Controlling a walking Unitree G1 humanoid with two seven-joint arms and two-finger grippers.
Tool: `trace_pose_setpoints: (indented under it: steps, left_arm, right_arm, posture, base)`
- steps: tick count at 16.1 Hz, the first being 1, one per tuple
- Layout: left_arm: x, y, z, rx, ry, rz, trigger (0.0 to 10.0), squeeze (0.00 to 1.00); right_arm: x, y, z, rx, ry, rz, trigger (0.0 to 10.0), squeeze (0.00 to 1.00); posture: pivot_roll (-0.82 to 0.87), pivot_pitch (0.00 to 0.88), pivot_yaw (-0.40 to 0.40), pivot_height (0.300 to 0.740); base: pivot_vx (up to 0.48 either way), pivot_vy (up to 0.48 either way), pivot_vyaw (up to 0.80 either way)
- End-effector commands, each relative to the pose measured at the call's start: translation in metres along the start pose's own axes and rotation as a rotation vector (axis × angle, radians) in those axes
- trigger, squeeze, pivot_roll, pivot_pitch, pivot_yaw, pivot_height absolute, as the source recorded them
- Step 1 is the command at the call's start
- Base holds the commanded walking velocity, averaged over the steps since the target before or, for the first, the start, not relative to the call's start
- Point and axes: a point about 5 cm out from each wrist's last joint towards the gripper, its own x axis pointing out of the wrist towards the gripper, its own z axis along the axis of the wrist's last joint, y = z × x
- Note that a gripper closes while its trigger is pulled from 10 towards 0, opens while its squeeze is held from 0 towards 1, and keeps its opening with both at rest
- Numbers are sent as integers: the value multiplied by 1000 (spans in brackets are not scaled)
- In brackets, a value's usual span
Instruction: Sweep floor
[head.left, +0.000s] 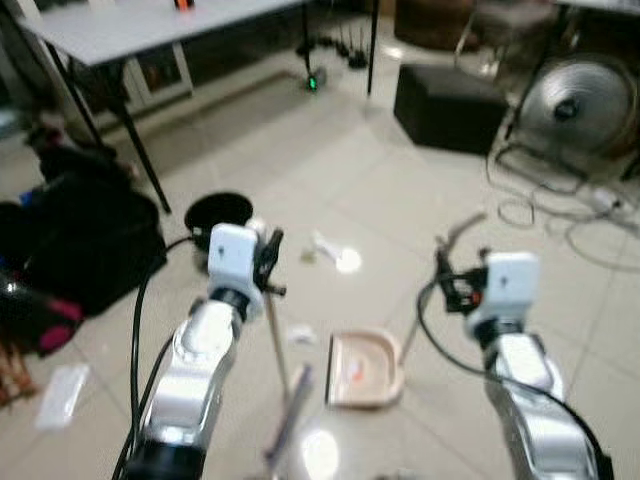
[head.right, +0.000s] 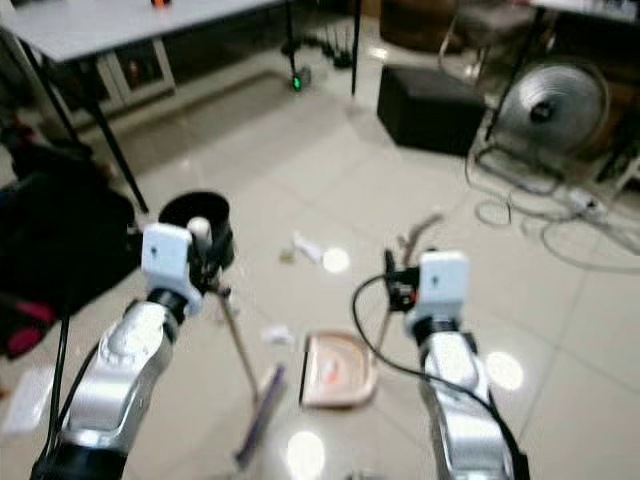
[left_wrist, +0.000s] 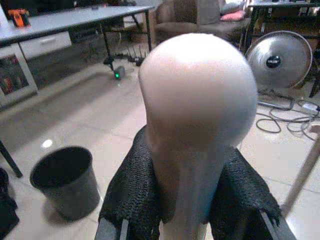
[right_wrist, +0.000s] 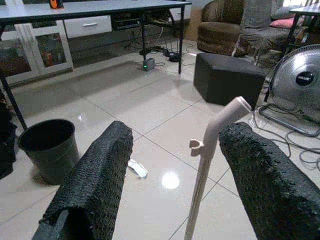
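The left gripper (head.left: 268, 262) was clamped on the rounded top of the broom handle (head.left: 277, 335), whose long axis ran down and back towards the robot to the bristles (head.left: 290, 410) on the floor. The dustpan (head.left: 365, 368) lay just beside them, its upright handle (right_wrist: 212, 150) standing between the right gripper's (right_wrist: 175, 170) wide-spread fingers, untouched. Scraps (head.left: 325, 247) lay further ahead, nearer the black bin (head.left: 218, 212). No writing was readable.

Glossy beige tiled floor (head.left: 330, 170). On it: black bin (head.left: 217, 214), pink dustpan (head.left: 364, 369), white litter scraps (head.left: 322, 246), black box (head.left: 447, 105), fan (head.left: 577, 105), tangled cables (head.left: 560, 215), black bags (head.left: 85, 240).
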Motion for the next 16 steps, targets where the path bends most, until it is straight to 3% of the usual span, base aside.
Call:
trace_pose_setpoints:
  steps: [1,4,9,11,12,16]
  left_arm:
    - [1,8,7,25,-22,22,10000,0]
    - [3,11,10,69,-46,17,10000,0]
    - [9,17,20,90,-93,-19,10000,0]
    - [13,20,23,41,-103,-6,10000,0]
    - [13,21,22,47,-113,-11,10000,0]
    - [13,13,17,68,-116,-12,10000,0]
  right_arm:
    - [2,0,0,3,-3,-15,10000,0]
    - [2,-8,-4,18,-1,-80,10000,0]
    - [7,-40,-12,-39,-15,-219,10000,0]
    - [11,-54,-10,-61,-22,-235,10000,0]
    - [12,-52,-7,-49,-31,-216,10000,0]
    - [14,-21,1,-91,-47,-68,10000,0]
  posture:
    - [-30,52,66,740]
    - [-15,53,73,740]
    - [-19,58,90,740]
    - [-29,58,103,740]
    - [-39,56,108,740]
    - [-71,58,75,740]
  base:
    - [0,476,0]
    - [0,119,0]
    - [0,0,0]
    - [0,0,0]
    - [0,0,0]
    - [0,0,0]
